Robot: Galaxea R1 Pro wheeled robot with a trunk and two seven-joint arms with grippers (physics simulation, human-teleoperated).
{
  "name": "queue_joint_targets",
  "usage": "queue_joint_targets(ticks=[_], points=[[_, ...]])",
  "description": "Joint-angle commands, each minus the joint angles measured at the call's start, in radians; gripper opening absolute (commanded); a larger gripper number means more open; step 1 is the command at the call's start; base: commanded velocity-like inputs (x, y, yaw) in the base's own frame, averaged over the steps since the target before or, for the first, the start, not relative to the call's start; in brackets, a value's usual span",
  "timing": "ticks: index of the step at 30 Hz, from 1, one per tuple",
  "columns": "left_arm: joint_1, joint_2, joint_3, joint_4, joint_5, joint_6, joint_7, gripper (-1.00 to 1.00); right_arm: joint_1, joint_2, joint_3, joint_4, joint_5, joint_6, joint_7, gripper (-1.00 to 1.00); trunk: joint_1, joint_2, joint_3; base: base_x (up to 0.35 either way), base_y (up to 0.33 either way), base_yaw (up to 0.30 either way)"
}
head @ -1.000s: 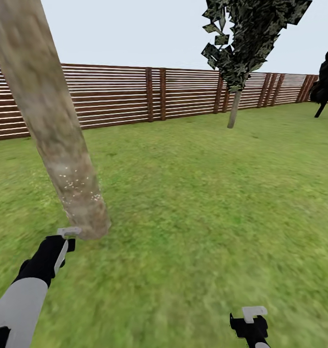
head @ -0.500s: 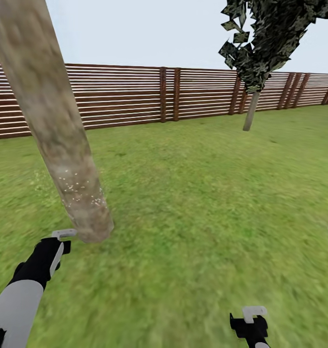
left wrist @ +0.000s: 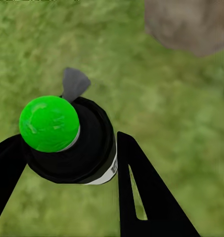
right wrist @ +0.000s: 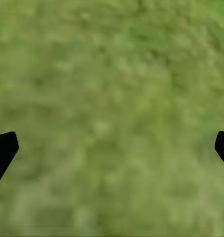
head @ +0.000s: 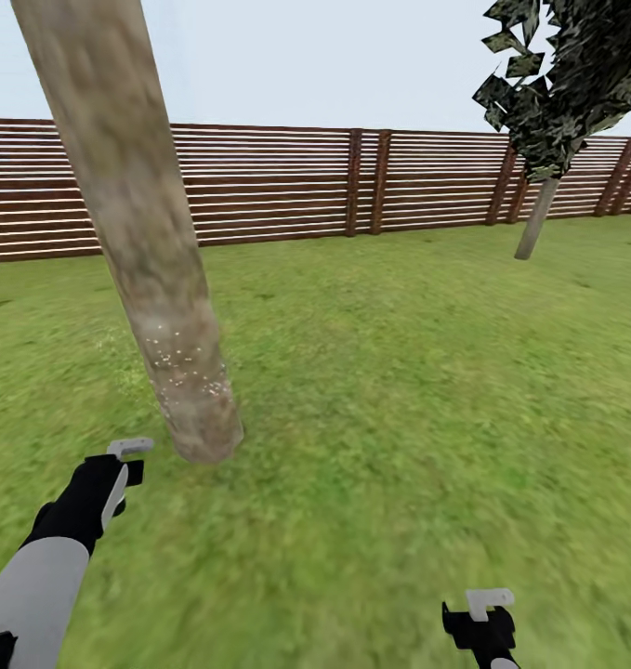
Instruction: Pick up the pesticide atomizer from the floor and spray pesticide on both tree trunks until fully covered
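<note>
The left gripper (left wrist: 67, 163) clamps the black, green-capped pesticide atomizer (left wrist: 67, 140) beside the thick mottled grey-brown tree trunk (head: 157, 279) at its one o'clock, presumably for spraying, while the right gripper (right wrist: 112, 148) hangs spread and idle.

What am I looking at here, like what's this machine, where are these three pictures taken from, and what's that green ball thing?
These are renders from a simulator of a two-armed robot on wheels, standing on a garden lawn. The wide picture comes from a camera on its head, looking down over both arms. There you see a thick tree trunk with pale specks low down, a wooden fence and a leafy tree further off. The other two pictures come from cameras near each gripper. The left gripper is closed around the pesticide atomizer, a dark sprayer seen from above; the green ball is its top. The right gripper is open, with just grass beneath.
</note>
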Motion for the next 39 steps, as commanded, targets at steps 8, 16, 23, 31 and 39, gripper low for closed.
queue_joint_targets(ticks=[8, 16, 23, 31, 39], points=[[-0.001, -0.011, 0.002, -0.001, -0.011, 0.002, -0.004, -1.00, 0.000, 0.000, 0.008, 0.000, -0.004, -0.002, -0.005, 1.00, 0.000, 0.000, -0.001, 0.234, -0.171, 0.008], [-0.001, -0.013, 0.002, -0.001, -0.012, 0.001, -0.003, -1.00, 0.000, 0.000, 0.008, 0.000, -0.004, -0.002, -0.004, 1.00, 0.000, 0.000, -0.001, 0.110, -0.243, 0.000], [-0.001, -0.011, 0.002, -0.001, -0.013, 0.001, 0.005, -1.00, 0.000, 0.001, 0.008, 0.000, -0.004, -0.002, -0.004, 1.00, 0.000, 0.000, -0.001, 0.001, -0.275, 0.064], [-0.001, -0.009, 0.000, 0.009, -0.024, 0.007, 0.006, -1.00, 0.000, 0.001, 0.008, 0.000, -0.004, -0.002, -0.004, 1.00, 0.000, 0.000, -0.001, 0.125, -0.249, 0.249], [-0.001, -0.009, 0.000, 0.009, -0.025, 0.005, 0.006, -1.00, 0.000, 0.001, 0.008, 0.000, -0.004, -0.002, -0.004, 1.00, 0.000, 0.000, -0.001, 0.223, -0.198, 0.013]])
